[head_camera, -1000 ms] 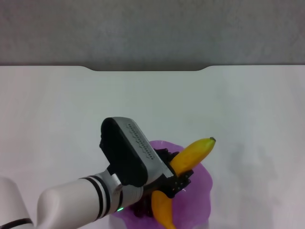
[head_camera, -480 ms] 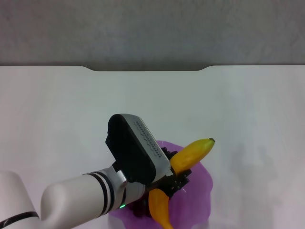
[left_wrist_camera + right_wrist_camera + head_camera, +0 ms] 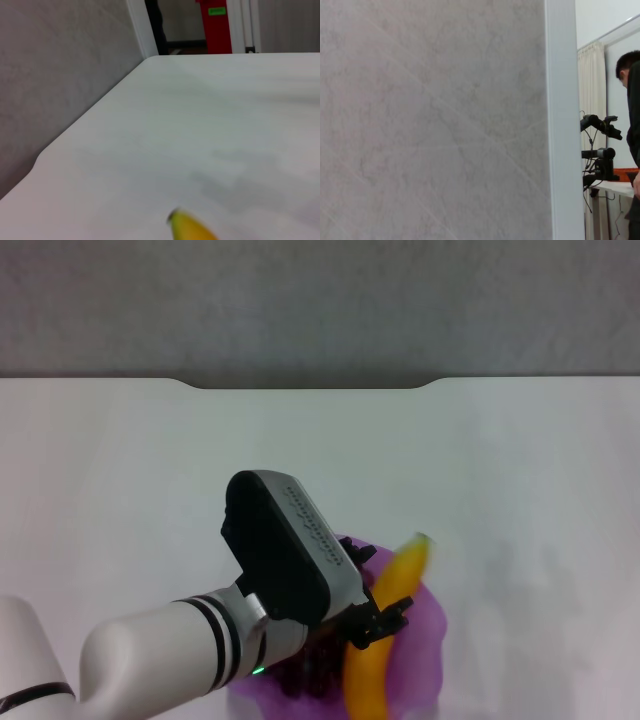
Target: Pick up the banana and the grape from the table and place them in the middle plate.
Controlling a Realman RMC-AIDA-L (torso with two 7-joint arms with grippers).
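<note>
- Over the near middle of the white table [image 3: 120, 470]: my left hand [image 3: 372, 622], wrist housing above it, black fingers [image 3: 390, 618] against the banana [image 3: 385, 640].
- Banana: blurred, lying across the purple scalloped plate [image 3: 425, 640], dark tip past the far rim; whether I still grip it, I cannot tell.
- Grapes [image 3: 315, 675]: dark bunch in the plate, mostly hidden under my wrist.
- Left wrist view: banana tip only, over bare table.
- Right hand: out of sight; its camera faces a wall.

Smooth matt white table [image 3: 120, 490], translucent, seemingly plastic purple middle plate [image 3: 425, 640], smooth-skinned blurred banana [image 3: 385, 625].
</note>
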